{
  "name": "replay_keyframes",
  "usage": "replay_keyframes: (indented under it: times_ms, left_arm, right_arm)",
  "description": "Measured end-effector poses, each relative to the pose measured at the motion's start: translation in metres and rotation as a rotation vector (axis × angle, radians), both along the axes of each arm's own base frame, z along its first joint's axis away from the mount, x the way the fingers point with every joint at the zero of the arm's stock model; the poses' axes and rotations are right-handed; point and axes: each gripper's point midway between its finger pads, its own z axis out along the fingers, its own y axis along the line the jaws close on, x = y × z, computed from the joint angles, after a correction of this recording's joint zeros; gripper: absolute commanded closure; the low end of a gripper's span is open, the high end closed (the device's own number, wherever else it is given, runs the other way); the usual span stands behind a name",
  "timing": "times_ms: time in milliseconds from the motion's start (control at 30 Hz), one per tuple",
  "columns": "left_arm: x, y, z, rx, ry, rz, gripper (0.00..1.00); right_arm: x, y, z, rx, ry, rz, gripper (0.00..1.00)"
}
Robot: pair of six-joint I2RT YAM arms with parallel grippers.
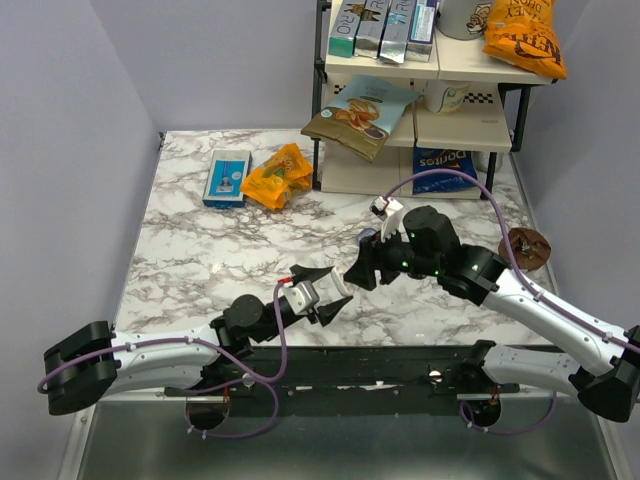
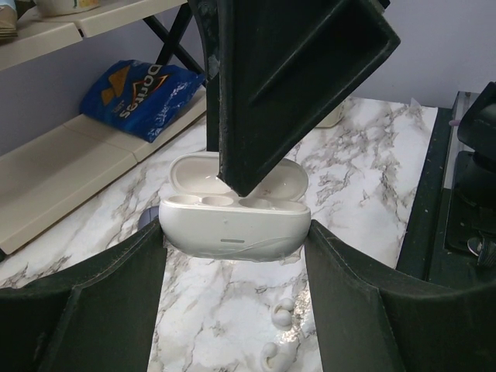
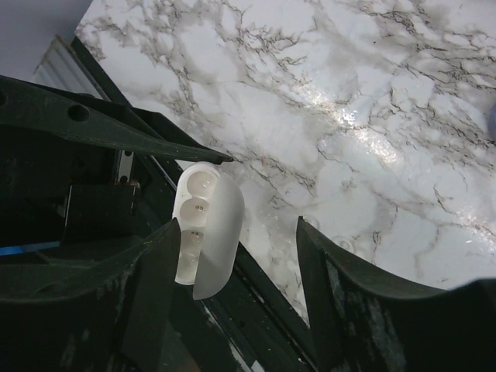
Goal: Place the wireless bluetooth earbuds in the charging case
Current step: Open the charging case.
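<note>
My left gripper (image 1: 322, 292) pinches the open white charging case (image 2: 232, 232), pockets exposed for loading. My right gripper (image 1: 362, 264) waits beside it, jaws spread, empty. The earbuds (image 2: 280, 312) lie below.

Pale lilac walls (image 1: 70, 100) enclose a marble table (image 1: 200, 255) and cream shelf (image 1: 460, 63).

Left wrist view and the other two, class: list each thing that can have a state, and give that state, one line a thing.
charging case: lid open, sockets empty, gripped off the table.
earbuds: both out of the case, lying on the table.
left tool: shut on the charging case.
right tool: open, holding nothing, close to the case.
</note>
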Motion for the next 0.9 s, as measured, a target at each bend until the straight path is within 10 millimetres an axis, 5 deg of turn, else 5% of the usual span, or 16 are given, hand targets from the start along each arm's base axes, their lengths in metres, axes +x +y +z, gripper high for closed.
replay_keyframes:
  times_ms: [567,633,900]
  left_arm:
    - [-0.0032,-0.0007,0.0022,-0.004,-0.007,-0.001,0.99]
    - [-0.0025,-0.0003,0.0038,-0.009,-0.009,0.004,0.86]
    - [0.0017,-0.0048,0.0062,0.019,0.017,0.019,0.29]
  right_arm:
    - [-0.0022,0.0021,0.0012,0.012,0.006,0.012,0.83]
    - [-0.0016,0.0012,0.0005,0.008,0.005,0.009,0.99]
    - [0.0002,-0.0045,0.0029,-0.008,-0.033,0.010,0.99]
